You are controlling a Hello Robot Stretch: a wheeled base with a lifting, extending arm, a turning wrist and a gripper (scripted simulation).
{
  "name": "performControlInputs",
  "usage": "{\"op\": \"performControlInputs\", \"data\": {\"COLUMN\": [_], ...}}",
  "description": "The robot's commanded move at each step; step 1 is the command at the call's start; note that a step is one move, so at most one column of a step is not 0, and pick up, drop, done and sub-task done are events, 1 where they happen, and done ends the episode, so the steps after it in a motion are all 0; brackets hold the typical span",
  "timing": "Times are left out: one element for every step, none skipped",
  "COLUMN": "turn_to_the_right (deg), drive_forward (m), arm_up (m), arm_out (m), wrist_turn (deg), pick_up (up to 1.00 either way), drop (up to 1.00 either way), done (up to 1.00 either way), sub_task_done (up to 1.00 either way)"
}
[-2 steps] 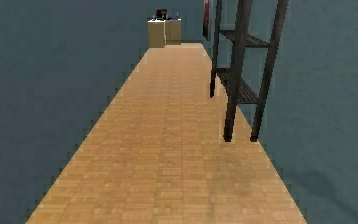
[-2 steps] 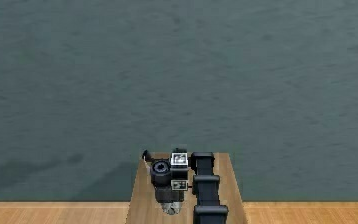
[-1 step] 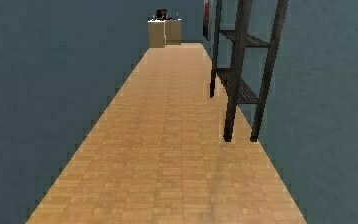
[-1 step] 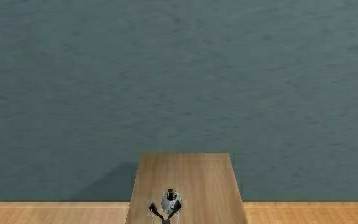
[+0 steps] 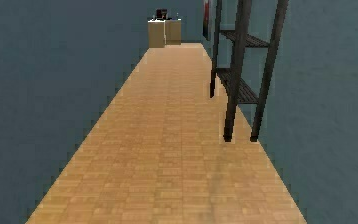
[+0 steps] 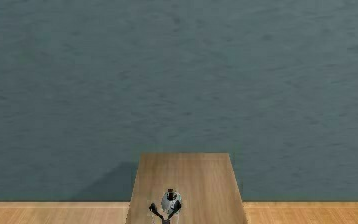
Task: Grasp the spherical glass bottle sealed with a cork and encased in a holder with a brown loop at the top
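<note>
Apparently upright, a small round bottle (image 6: 170,198) of pale glass is pictured on the wooden table (image 6: 202,175), toward the table's near edge and left of its middle. A dark cap is made out at its top, and dark struts (image 6: 155,208) are seen splayed at its foot. These struts are judged to be the open fingers of the gripper, reaching toward the round body. Cork and brown loop are too small to be told. The grasp is judged not yet made, the bottle being at rest on the table. The gripper is judged to be open.

The table appears to be set against a blue-grey wall (image 6: 177,70), with wood floor (image 6: 47,214) showing to either side of it. Away from the table, down a wood-floored corridor in the forward view, a dark shelving frame (image 5: 245,70) is stood by the right-hand wall. A pale cabinet (image 5: 163,32) is placed at the far end, with a small dark item (image 5: 162,14) carried on its top. What is kept in either cannot be told.
</note>
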Motion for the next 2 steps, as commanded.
{"op": "performControlInputs", "data": {"turn_to_the_right": [0.0,0.0], "drive_forward": [0.00,0.00], "arm_up": [0.10,0.00], "arm_out": [0.00,0.00], "wrist_turn": [0.0,0.0], "pick_up": [0.00,0.00], "drop": [0.00,0.00], "done": [0.00,1.00], "sub_task_done": [0.00,0.00]}}
